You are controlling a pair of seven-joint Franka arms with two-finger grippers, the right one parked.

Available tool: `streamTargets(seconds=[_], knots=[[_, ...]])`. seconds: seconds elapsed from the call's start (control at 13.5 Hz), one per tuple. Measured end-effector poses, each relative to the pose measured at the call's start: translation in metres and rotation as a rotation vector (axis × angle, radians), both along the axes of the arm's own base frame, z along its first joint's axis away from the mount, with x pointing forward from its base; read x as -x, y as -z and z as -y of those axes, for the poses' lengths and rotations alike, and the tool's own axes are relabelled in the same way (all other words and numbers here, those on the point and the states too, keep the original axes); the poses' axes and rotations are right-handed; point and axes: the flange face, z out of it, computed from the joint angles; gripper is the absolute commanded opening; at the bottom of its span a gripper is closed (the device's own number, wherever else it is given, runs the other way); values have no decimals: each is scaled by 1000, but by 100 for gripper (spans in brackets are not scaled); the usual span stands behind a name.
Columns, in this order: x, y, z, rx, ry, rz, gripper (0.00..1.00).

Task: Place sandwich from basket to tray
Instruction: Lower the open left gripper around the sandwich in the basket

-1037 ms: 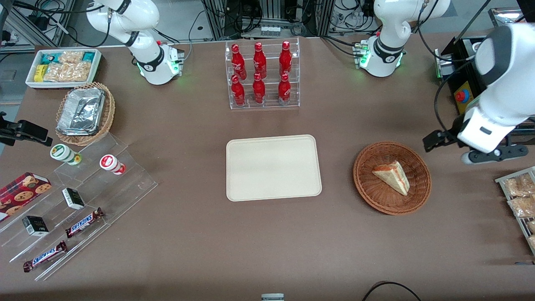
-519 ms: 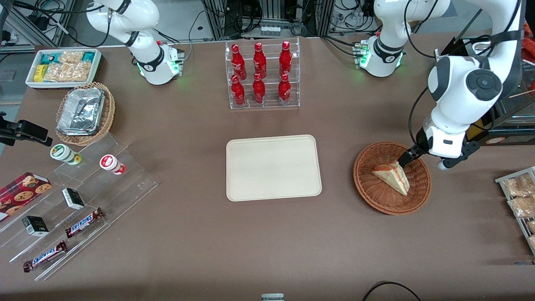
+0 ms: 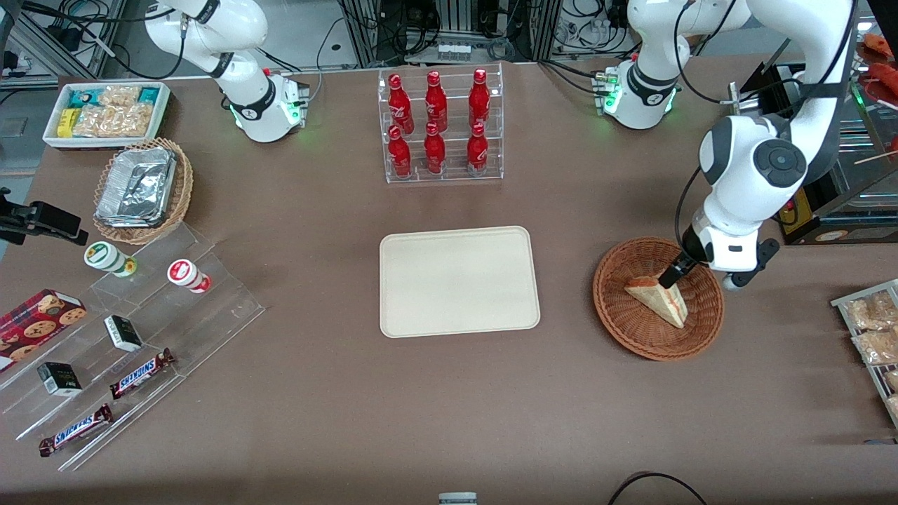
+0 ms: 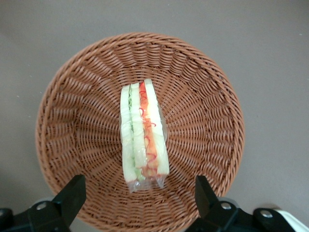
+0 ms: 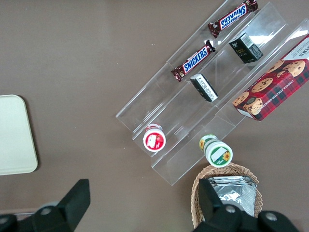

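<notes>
Sandwich [image 4: 144,135], a triangular wedge of pale bread with red-orange and green filling, lies in the round reddish-brown wicker basket [image 3: 624,319], filling edge up; its long axis runs between the open claw [image 4: 137,195] hovering above, fingers straddling it, seemingly for lifting to the cream rectangular plastic tray [image 3: 459,280].

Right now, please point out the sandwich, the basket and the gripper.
sandwich [image 4: 144,137], left wrist view, on its striped filling edge.
basket [image 3: 621,319], front view, on its woven wall.
gripper [image 4: 137,198], left wrist view, midway between its open fingertips, above the basket.
</notes>
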Motion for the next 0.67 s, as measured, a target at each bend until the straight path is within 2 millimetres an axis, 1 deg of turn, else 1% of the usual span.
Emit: streamTargets(seconds=[0.22,0.44,0.52,0.59,0.67], knots=[[-5,29,1,12,-38,3,100],[-5,55,1,14,-48,-24,100],[-5,62,1,13,-48,-33,88],[-5,68,1,14,-49,-36,46],[-5,73,1,15,-50,-38,8]])
